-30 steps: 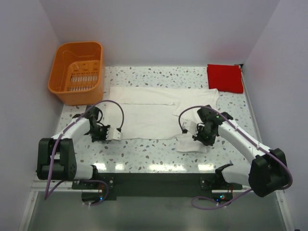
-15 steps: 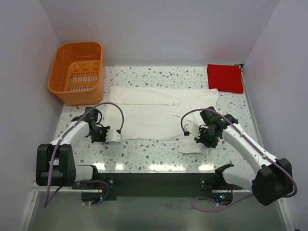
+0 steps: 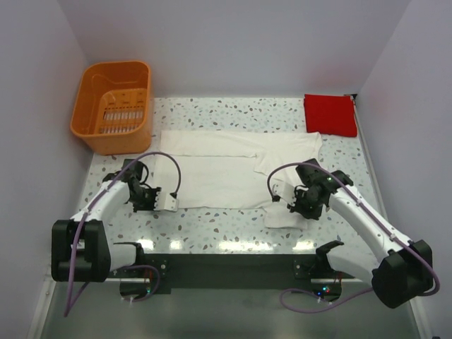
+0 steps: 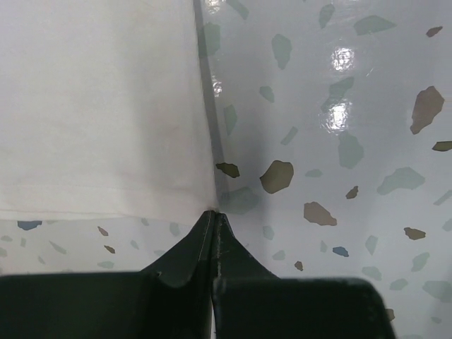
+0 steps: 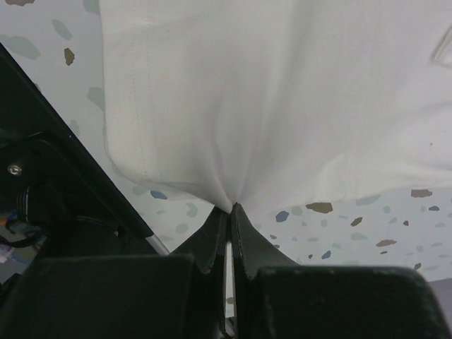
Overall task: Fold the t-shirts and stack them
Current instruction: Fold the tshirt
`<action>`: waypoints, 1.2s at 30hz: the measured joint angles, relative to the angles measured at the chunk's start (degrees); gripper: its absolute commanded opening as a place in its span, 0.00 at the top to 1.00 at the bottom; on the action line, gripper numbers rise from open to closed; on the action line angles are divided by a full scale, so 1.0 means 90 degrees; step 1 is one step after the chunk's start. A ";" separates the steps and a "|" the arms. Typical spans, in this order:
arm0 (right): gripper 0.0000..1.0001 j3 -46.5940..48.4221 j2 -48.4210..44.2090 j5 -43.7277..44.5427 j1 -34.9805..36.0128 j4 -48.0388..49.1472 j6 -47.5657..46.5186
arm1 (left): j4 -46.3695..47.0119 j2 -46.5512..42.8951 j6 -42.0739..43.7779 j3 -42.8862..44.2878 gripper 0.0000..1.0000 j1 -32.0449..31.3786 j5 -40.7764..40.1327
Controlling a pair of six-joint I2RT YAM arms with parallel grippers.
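Note:
The cream-white t-shirt lies spread across the middle of the table. My left gripper is shut on its near left hem corner; the pinched corner shows in the left wrist view at my fingertips. My right gripper is shut on the shirt's near right part, and the cloth gathers into my fingertips and hangs lifted. The red t-shirt sits as a small flat square at the far right corner.
An orange slotted basket stands at the far left. Pale grey walls close in the back and both sides. The speckled table top runs between the shirt and the black front rail.
My right gripper has pulled its part of the white shirt toward the near edge and slightly right. My left gripper has closed on its hem corner.

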 measured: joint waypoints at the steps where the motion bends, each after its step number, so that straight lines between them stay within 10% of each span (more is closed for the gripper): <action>1: 1.00 0.0000 -0.0053 0.0000 0.0000 -0.0039 0.0000 | -0.0044 0.0000 -0.0002 0.0002 1.00 0.0000 0.0017; 11: 1.00 0.0002 -0.0381 0.0058 -0.0015 -0.0141 0.0029 | -0.0262 0.0002 -0.0068 0.0267 1.00 0.0044 0.0233; 21: 1.00 0.0002 -0.0194 0.0056 -0.0036 -0.0075 0.0017 | -0.0260 0.0080 -0.0185 0.0296 0.57 0.0126 0.0369; 31: 1.00 0.0002 -0.0129 0.0058 -0.0036 -0.0053 0.0005 | -0.0075 0.0109 -0.0204 -0.0010 0.62 0.0126 0.0372; 36: 1.00 0.0002 -0.0107 0.0058 -0.0036 -0.0049 0.0007 | 0.0221 0.0202 -0.0240 -0.0194 0.89 0.0124 0.0355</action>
